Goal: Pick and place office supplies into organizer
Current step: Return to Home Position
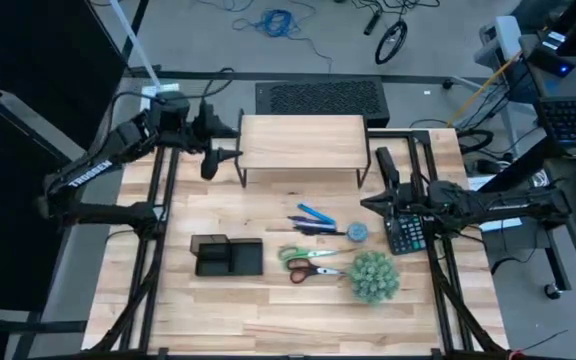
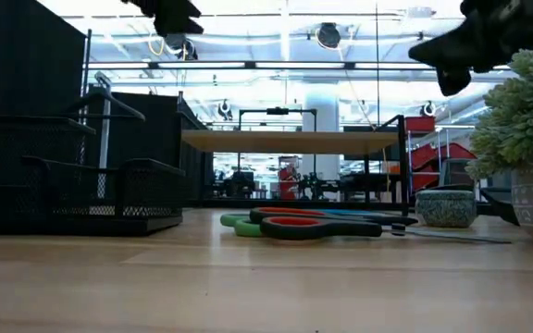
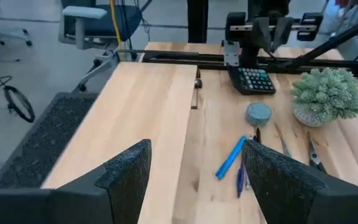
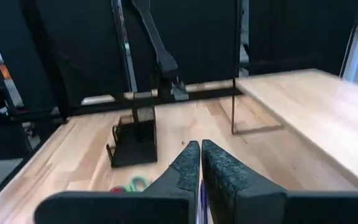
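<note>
Covering the near half of the table point(image 1: 268, 320), the supplies lie loose. The wooden riser point(image 1: 303, 140) stands far centre. The organizer point(image 1: 226, 256) sits near left on the tabletop, probably so both arms can reach it, and looks empty. The scissors point(image 1: 313, 262) and pens point(image 1: 313, 220) lie to its right. The left gripper point(image 3: 196, 149), fingers spread, hovers by the riser's left end. The right gripper point(image 4: 199, 146), fingers pressed together and holding nothing, hangs over the calculator point(image 1: 404, 232).

Light wooden riser shelf point(image 1: 304, 140), black legs: directly ahead of left gripper point(image 1: 233, 141), just beside its tips. Black calculator point(image 1: 405, 236), grey keys: flat on table point(image 1: 218, 315), just behind right gripper point(image 1: 368, 205), partly under its wrist. Small round blue-grey pot point(image 1: 356, 232): near right gripper's tips. Fuzzy green ball plant point(image 1: 374, 277): past pot, farther from right gripper.
</note>
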